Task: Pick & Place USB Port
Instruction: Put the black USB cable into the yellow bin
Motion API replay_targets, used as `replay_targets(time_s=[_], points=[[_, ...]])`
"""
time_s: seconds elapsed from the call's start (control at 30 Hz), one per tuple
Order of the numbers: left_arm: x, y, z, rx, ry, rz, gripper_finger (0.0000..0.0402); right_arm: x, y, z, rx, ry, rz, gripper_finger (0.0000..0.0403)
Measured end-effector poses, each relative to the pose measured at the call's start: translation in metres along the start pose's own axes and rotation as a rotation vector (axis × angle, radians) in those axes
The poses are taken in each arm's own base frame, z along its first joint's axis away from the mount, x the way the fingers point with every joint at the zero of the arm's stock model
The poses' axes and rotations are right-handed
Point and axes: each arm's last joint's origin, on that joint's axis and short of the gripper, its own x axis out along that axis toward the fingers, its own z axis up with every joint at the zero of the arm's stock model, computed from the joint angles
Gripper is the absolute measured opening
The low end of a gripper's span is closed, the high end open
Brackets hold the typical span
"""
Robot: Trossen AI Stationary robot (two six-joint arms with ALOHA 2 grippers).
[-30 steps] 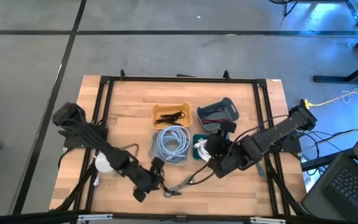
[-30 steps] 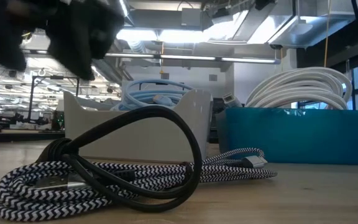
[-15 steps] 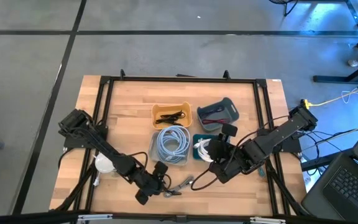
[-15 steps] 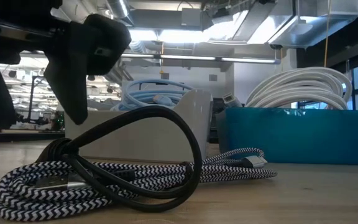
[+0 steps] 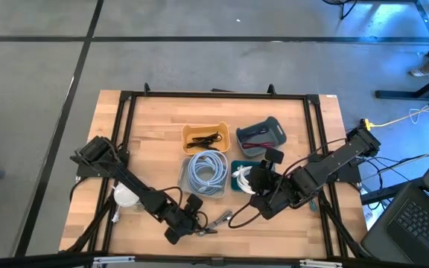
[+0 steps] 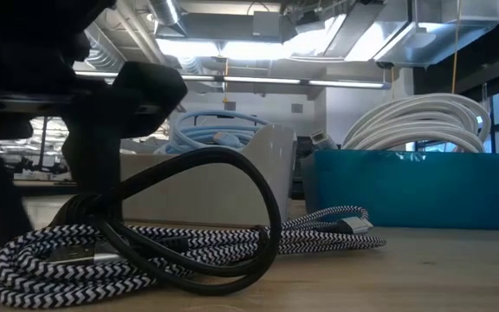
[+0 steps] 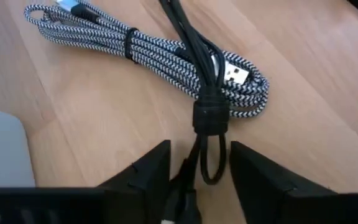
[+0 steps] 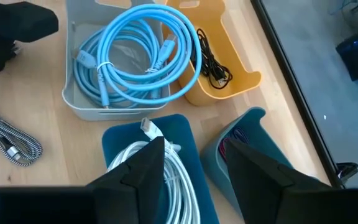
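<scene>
A black cable (image 7: 210, 115), bundled by a tie, lies across a black-and-white braided USB cable (image 7: 148, 50) on the wood near the table's near edge. In the low view the black cable (image 6: 232, 173) arches over the braided coil (image 6: 145, 251). My left gripper (image 7: 201, 152) is open and low over them, its fingers on either side of the black cable's looped end (image 7: 209, 171) without touching it. It shows in the high view (image 5: 194, 221) just left of the cables (image 5: 214, 222). My right gripper (image 8: 194, 149) is open, hovering right of the cables (image 5: 258, 202).
Behind the cables stand several bins: a grey-white one with a light-blue cable (image 5: 203, 173), a yellow one with a thin black cable (image 5: 205, 136), a teal one with a white cable (image 5: 238, 177), and a grey-blue one (image 5: 263, 138). A white round object (image 5: 125, 196) lies by the left arm.
My left gripper has come down toward the table and moved a little right, toward the cables, until its open fingers stand around the black cable's looped end. The cables have stayed where they were.
</scene>
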Motion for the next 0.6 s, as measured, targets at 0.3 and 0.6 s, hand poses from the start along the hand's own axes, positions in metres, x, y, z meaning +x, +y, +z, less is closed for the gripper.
replay_targets(time_s=[0.3, 0.6], points=[[-0.013, 0.001, 0.016, 0.012, 0.047, -0.093, 0.0011, 0.0, -0.002, 0.0, -0.034, -0.029, -0.044, 0.0173], [-0.124, 0.028, 0.055, 0.11, -0.094, 0.001, 0.001, 0.0, -0.007, 0.002, -0.08, -0.105, -0.173, 0.0173]])
